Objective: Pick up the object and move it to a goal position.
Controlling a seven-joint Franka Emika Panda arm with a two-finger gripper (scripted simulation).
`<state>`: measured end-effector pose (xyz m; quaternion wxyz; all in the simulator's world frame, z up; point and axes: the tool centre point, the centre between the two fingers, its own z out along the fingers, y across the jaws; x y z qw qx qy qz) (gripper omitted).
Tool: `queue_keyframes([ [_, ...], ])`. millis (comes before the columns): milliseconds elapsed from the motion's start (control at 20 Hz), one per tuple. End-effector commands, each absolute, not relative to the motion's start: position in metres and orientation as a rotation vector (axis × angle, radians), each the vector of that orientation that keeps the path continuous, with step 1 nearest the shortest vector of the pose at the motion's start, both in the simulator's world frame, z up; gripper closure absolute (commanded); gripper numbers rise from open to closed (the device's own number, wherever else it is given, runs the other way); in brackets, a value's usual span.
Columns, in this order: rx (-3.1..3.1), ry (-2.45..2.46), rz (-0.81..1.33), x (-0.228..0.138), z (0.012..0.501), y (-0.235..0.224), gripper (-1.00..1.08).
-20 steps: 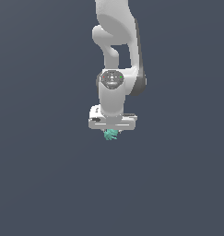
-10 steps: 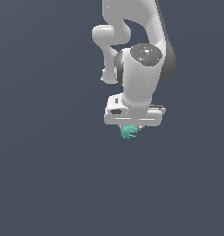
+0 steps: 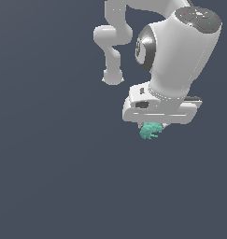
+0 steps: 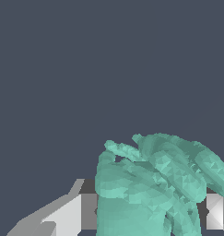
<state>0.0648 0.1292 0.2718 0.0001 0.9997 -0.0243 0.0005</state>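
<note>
The gripper (image 3: 153, 127) grasps the teal object (image 3: 150, 131) between its fingers (image 4: 69, 214). The object hangs under the white arm (image 3: 180, 51), against a plain dark background.

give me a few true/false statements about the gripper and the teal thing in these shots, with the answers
1. The teal object sits between the fingers of the gripper. True.
2. The object is smooth and round like a ball. False: it is lumpy and irregular, with small protrusions, as the wrist view shows.
3. The object is larger than the gripper. False: in the exterior view it is far smaller than the white gripper body above it.
4. The object hangs just below the gripper body in the exterior view. True.
5. A second object lies on the ground below. False: only plain dark background shows around the arm.
</note>
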Motion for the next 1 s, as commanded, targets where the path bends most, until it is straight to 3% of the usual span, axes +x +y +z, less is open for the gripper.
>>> queue_keyframes([
  [0,3.140,-0.077,0.000,0.071,0.285,0.140,1.08],
  [950,3.141,-0.077,0.000,0.091,0.320,0.170,1.08],
])
